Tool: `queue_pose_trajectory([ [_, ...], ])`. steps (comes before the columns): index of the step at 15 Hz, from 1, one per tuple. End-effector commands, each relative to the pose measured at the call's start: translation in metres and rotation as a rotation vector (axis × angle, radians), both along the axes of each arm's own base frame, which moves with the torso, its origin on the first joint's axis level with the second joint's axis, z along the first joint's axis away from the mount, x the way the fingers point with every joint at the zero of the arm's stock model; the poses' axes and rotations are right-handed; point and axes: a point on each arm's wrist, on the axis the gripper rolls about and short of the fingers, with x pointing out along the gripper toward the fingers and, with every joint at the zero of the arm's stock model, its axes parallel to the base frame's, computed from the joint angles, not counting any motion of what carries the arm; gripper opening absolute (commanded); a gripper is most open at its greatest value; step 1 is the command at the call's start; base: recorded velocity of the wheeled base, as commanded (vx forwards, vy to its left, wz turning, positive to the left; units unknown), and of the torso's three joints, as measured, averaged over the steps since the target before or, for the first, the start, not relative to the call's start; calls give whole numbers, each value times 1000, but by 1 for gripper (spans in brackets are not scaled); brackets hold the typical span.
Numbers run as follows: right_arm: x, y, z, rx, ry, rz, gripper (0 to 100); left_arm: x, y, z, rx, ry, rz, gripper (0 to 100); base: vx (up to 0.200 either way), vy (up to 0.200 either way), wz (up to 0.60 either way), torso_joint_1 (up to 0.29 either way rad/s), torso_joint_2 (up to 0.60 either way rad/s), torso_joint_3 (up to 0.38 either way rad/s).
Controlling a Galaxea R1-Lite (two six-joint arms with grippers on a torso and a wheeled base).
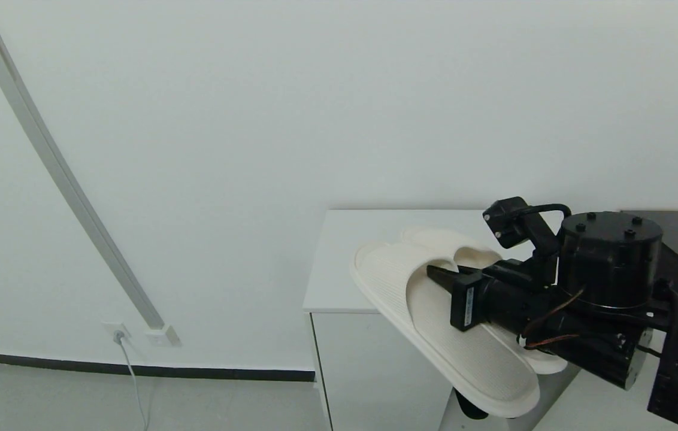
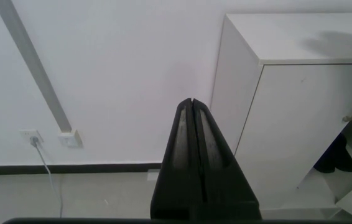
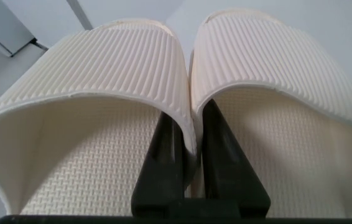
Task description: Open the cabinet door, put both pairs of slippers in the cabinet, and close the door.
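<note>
Bright, even, diffuse light casts one soft shadow on the cabinet's (image 2: 275, 37) top.

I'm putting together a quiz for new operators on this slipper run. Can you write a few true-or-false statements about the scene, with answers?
1. The right gripper is clamped on the cream slippers. True.
2. The left gripper holds a slipper. False: it is shut and empty.
3. The cream slippers lie flat on the floor. False: they are held tilted in the air near the white cabinet.
4. A wall socket with a cable plugged in sits low on the wall, left of the cabinet. True.
</note>
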Motion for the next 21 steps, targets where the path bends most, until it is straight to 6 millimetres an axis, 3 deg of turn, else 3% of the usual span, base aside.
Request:
queue_pose_trajectory([
  [1, -9, 0, 5, 10, -10, 22, 0, 0, 0, 0, 0, 1, 0, 0, 0, 0, 0, 0, 0, 0],
  [4, -9, 2, 0, -2, 2, 25, 0, 0, 0, 0, 0, 1, 0, 0, 0, 0, 0, 0, 0, 0],
  [15, -10, 3, -9, -32, 21, 23, 0, 0, 0, 0, -3, 1, 2, 0, -200, 0, 0, 1, 3, 1],
  [21, -10, 3, -13, -43, 32, 23, 0, 0, 0, 0, -3, 0, 0, 0, 0, 0, 0, 0, 0, 0],
])
